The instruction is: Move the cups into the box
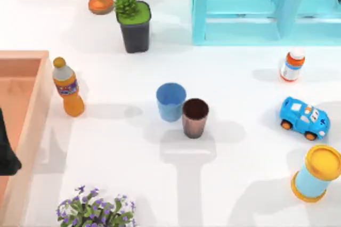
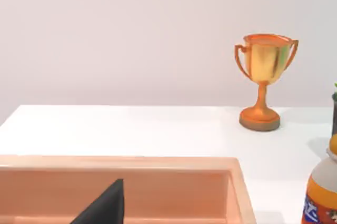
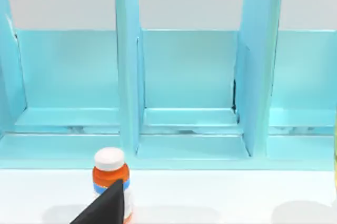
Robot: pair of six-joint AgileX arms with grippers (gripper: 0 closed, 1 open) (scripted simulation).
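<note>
The light blue tapered cup (image 1: 171, 102) and the dark brown ribbed cup (image 1: 195, 118) stand upright and touching near the table's middle, the brown one on the right side of the blue. The large shallow box with light-wood walls and reddish-brown inside (image 1: 33, 115) sits at the table's left edge, well apart from both cups. Just right of its wall stands an orange soda bottle with a blue label (image 1: 68, 87); its lettering is too small to read. A white pill bottle with an orange band (image 1: 292, 65) stands at the right, its label unreadable. The left gripper (image 1: 7, 150) hangs over the box; whether it is clenched cannot be told
</note>
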